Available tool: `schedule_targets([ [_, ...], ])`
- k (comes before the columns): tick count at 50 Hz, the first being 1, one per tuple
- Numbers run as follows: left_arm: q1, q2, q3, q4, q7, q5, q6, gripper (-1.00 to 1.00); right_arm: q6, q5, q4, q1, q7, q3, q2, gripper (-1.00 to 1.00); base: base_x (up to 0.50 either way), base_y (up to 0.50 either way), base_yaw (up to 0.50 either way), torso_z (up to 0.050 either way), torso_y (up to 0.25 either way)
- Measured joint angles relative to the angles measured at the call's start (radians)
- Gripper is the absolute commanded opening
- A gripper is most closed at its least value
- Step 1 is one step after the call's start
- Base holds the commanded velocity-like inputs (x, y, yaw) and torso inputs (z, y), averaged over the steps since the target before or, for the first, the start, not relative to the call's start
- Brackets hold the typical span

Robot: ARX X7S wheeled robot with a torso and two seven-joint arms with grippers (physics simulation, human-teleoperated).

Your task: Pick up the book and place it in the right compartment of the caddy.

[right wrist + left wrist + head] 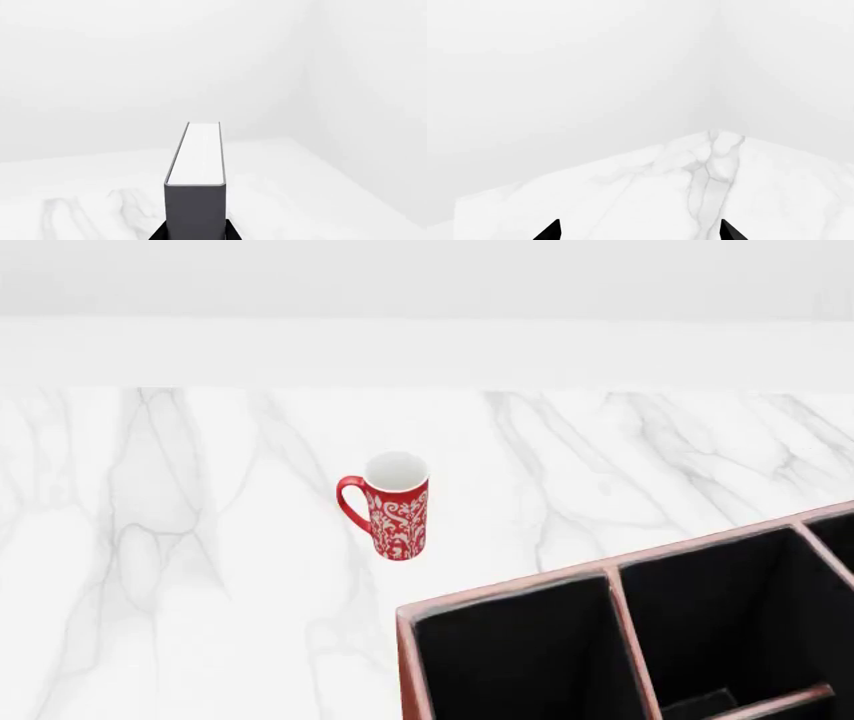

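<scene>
In the right wrist view the book (195, 200), dark-covered with white page edges, stands on end between the black fingers of my right gripper (195, 234), which is shut on it above the marble counter. In the head view the caddy (607, 575), a reddish-brown box with pale rims and black sections, fills the lower right corner; neither arm nor the book shows there. My left gripper (640, 232) is open, its two black fingertips wide apart over bare marble with nothing between them.
A tall red patterned mug (388, 508) with a white inside stands on the white marble counter (160, 560), left of and behind the caddy. A white wall runs along the counter's far edge, and a wall corner shows in both wrist views.
</scene>
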Motion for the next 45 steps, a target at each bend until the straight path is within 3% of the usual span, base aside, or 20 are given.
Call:
schedule_targets([
  [45, -0.003, -0.008, 0.011, -0.006, -0.005, 0.002, 0.001, 1.0, -0.006, 0.034, -0.035, -0.127, 0.034, 0.074, -0.004, -1.0, 0.0, 0.0, 0.0, 0.0, 0.001],
])
